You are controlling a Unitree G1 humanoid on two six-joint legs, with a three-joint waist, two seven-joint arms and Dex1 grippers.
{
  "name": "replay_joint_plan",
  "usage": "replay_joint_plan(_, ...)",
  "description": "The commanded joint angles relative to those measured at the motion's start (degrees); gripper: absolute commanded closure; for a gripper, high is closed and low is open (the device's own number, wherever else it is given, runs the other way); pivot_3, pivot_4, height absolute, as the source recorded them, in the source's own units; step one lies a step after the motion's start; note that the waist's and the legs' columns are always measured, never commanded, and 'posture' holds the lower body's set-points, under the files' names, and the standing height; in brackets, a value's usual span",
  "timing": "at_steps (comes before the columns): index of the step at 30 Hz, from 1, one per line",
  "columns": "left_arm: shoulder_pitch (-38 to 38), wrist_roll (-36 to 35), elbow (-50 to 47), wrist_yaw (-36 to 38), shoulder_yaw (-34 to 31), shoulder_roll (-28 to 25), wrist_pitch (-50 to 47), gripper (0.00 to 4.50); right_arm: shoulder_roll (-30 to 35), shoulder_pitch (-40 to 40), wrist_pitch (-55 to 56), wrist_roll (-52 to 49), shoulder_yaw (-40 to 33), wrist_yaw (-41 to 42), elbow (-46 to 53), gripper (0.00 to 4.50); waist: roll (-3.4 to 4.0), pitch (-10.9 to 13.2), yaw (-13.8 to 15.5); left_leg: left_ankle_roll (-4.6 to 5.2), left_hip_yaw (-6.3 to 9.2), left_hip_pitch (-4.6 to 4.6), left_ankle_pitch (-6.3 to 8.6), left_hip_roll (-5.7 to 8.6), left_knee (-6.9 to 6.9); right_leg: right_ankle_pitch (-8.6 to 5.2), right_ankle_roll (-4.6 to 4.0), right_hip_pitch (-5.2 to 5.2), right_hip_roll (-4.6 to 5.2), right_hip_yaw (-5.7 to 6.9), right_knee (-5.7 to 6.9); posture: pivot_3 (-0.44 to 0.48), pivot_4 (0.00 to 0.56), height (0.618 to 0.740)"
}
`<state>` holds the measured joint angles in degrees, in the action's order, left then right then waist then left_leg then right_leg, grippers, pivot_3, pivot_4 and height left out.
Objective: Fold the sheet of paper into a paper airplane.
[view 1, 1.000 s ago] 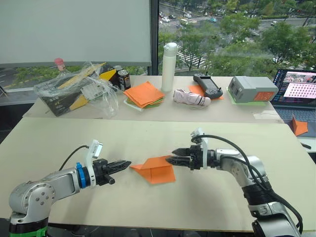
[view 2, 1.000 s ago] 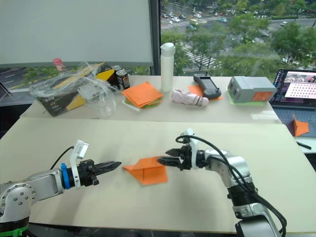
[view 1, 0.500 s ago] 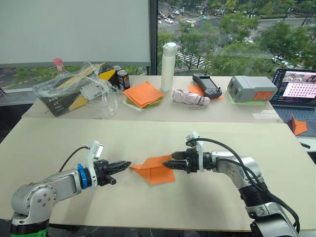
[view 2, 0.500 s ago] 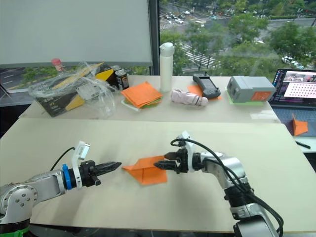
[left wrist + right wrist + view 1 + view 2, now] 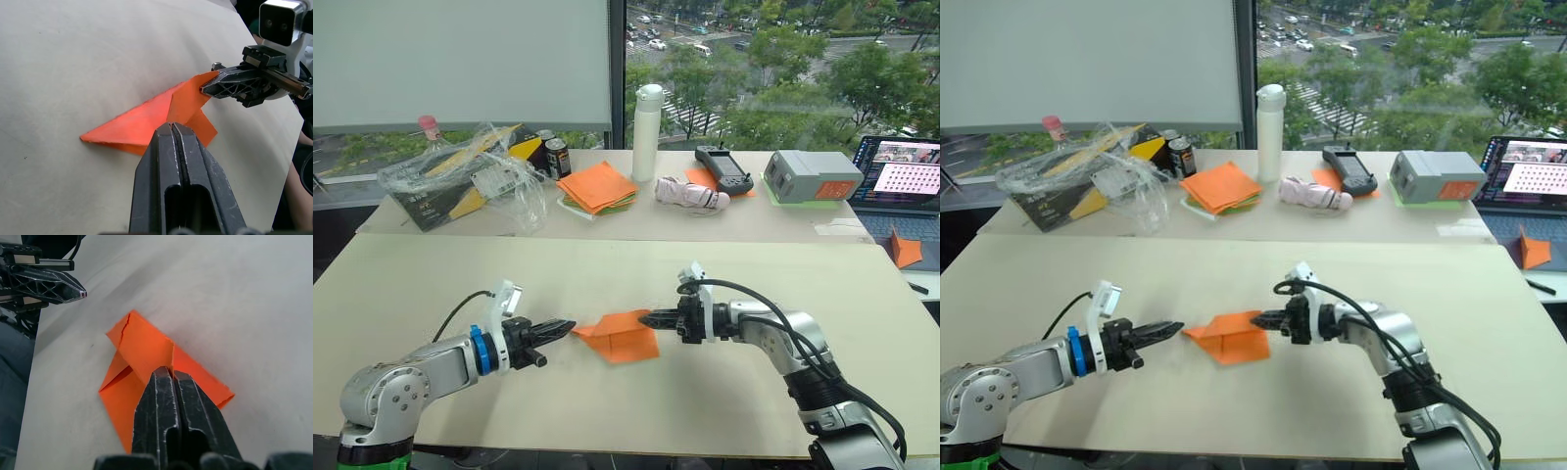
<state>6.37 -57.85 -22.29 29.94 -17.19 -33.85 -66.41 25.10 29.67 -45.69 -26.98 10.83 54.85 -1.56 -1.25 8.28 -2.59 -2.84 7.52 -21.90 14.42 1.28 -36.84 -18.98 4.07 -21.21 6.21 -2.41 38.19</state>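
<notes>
The sheet of paper (image 5: 623,339) is bright orange and folded into a pointed wedge, lying on the near table (image 5: 431,284) between my two arms. My right gripper (image 5: 646,318) is shut on the raised flap at the paper's right corner; the right wrist view shows the fold pinched at the fingertips (image 5: 166,374). My left gripper (image 5: 567,328) is shut and holds nothing. Its tip rests just left of the paper's pointed left end, close to it, and I cannot tell whether it touches. In the left wrist view the paper (image 5: 142,122) lies just beyond the closed fingers.
On the far table stand a stack of orange and green sheets (image 5: 599,186), a white bottle (image 5: 648,119), a plastic bag over a box (image 5: 470,176), a can (image 5: 559,157), a handheld controller (image 5: 724,168), a grey box (image 5: 813,176) and a laptop (image 5: 901,181).
My right gripper was open at the paper's right corner and has shut on the flap there. The left gripper has stayed shut at the paper's left point.
</notes>
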Motion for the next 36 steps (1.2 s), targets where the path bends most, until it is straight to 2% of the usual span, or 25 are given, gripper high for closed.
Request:
replay_joint_plan(1, 0.0, -0.2, -0.7, 0.1, -0.1, -0.4, 1.2, 4.5, 1.0, 0.5, 6.6, 1.9, 0.0, 1.4, 4.0, 4.49, 0.0, 0.0, 0.0, 0.0, 0.0, -0.01, 0.0, 0.0, 0.0, 0.0, 0.0, 0.0, 0.0, 0.0, 0.0, 0.0, 0.15, 0.74)
replay_joint_plan(10, 0.4, 0.5, 0.6, 0.9, 0.3, -1.1, 1.6, 4.5, 0.2, 3.6, 36.8, 13.8, -0.1, 0.2, 1.2, 4.49, 0.0, 0.0, 0.0, -0.01, -0.01, -0.01, 0.0, 0.0, 0.0, 0.0, 0.0, -0.03, 0.0, 0.0, 0.02, 0.0, 0.15, 0.74)
replay_joint_plan(13, 0.6, 0.8, 0.9, 1.2, 0.5, -1.3, 1.6, 4.5, 0.7, 3.2, 56.2, 21.5, 1.8, -0.8, -2.3, 4.49, 0.0, 0.0, 0.0, -0.02, -0.03, -0.01, -0.01, 0.0, 0.0, 0.0, 0.0, -0.03, 0.0, 0.0, 0.01, 0.0, 0.15, 0.74)
replay_joint_plan(17, 0.6, 1.2, 1.0, 1.7, 0.5, -1.4, 1.6, 4.5, 1.2, 2.8, 75.0, 30.0, 3.3, -5.3, -8.0, 4.49, 0.0, 0.0, 0.0, -0.07, -0.04, 0.0, -0.04, 0.0, 0.0, 0.0, 0.0, -0.03, 0.0, 0.0, 0.02, 0.0, 0.15, 0.74)
replay_joint_plan(22, 0.5, 1.2, 1.0, 1.8, 0.4, -1.6, 1.4, 4.5, 3.9, 3.2, 93.2, 41.2, 6.2, -11.6, -15.7, 4.49, 0.0, 0.0, -0.1, -0.13, -0.04, 0.02, -0.07, 0.0, 0.0, 0.0, 0.0, -0.03, 0.0, -0.01, 0.04, 0.0, 0.15, 0.74)
replay_joint_plan(30, 0.5, 1.3, 1.2, 1.9, 0.2, -2.0, 1.5, 4.5, 6.2, 4.8, 103.4, 44.1, 9.5, -13.7, -21.1, 4.49, 0.0, 0.0, -0.4, -0.55, -0.06, 0.04, -0.31, -0.01, 0.01, 0.0, 0.0, -0.01, 0.0, -0.03, 0.06, 0.0, 0.15, 0.74)
replay_joint_plan(35, 0.8, 1.5, 1.5, 1.9, 0.4, -1.9, 1.7, 4.5, 8.1, 4.3, 102.7, 41.8, 13.2, -9.1, -21.8, 4.49, 0.0, 0.0, -0.5, -0.55, -0.06, 0.05, -0.31, -0.01, 0.01, 0.0, 0.0, 0.01, 0.0, -0.03, 0.05, 0.0, 0.15, 0.74)
replay_joint_plan(36, 0.8, 1.6, 1.6, 1.9, 0.5, -1.9, 1.8, 4.5, 8.5, 4.1, 102.4, 40.9, 13.7, -8.2, -21.7, 4.21, 0.0, 0.0, -0.5, -0.54, -0.06, 0.05, -0.31, -0.01, 0.01, 0.0, 0.0, 0.01, 0.0, -0.03, 0.05, 0.0, 0.15, 0.74)
